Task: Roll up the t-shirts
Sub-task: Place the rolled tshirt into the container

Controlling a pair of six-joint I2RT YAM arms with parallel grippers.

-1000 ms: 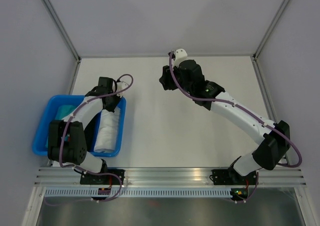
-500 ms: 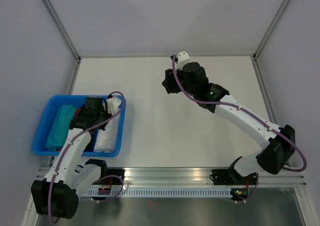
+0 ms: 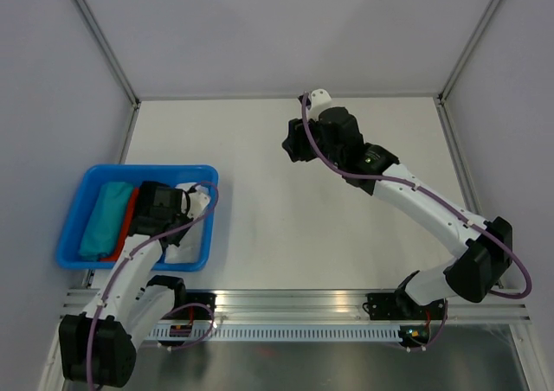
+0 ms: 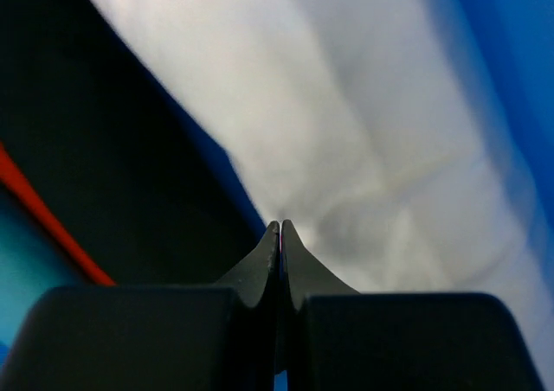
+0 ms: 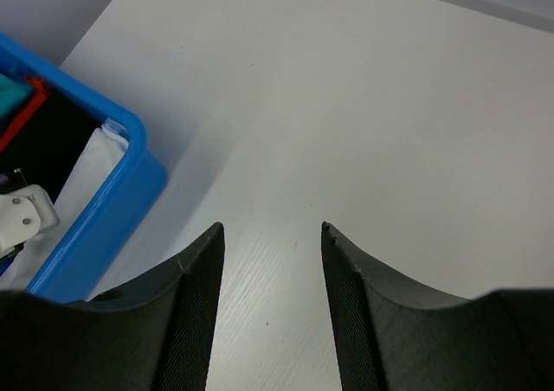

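Hovering my left gripper inside the blue bin. Its jaws are pressed together with no cloth between them. The tips are over the white t-shirt roll; I cannot tell whether they touch it. A black roll lies beside the white one, then a red roll, then a teal roll nearest the bin's left wall. The bin sits at the left of the worktop. My right gripper hangs over bare worktop, well apart from the bin, jaws parted and holding nothing.
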